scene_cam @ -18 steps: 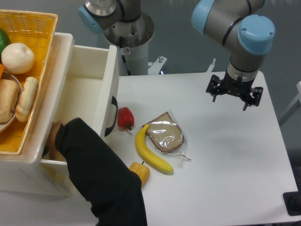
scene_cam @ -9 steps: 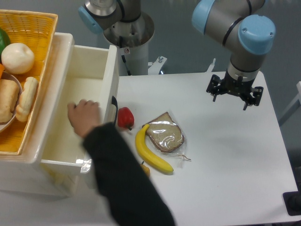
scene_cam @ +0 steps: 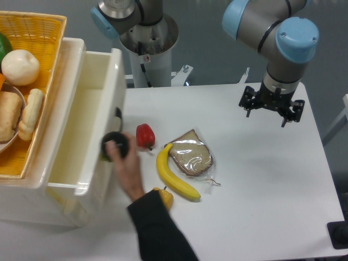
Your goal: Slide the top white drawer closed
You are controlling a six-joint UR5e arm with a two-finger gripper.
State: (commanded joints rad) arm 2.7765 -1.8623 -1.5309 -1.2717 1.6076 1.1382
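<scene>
While a person's hand (scene_cam: 120, 157) holds a round black object by the front of the top white drawer (scene_cam: 87, 114), partly open at the tabletop's (scene_cam: 255, 179) left, the end effector (scene_cam: 271, 110) hovers apart, fingers spread, empty.

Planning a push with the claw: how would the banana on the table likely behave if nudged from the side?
The banana is curved and lies flat, so it would probably pivot rather than slide straight. Its tip lies against the wrapped bread slice, which might shift along. The glossy skin may let the claw slip off.
</scene>
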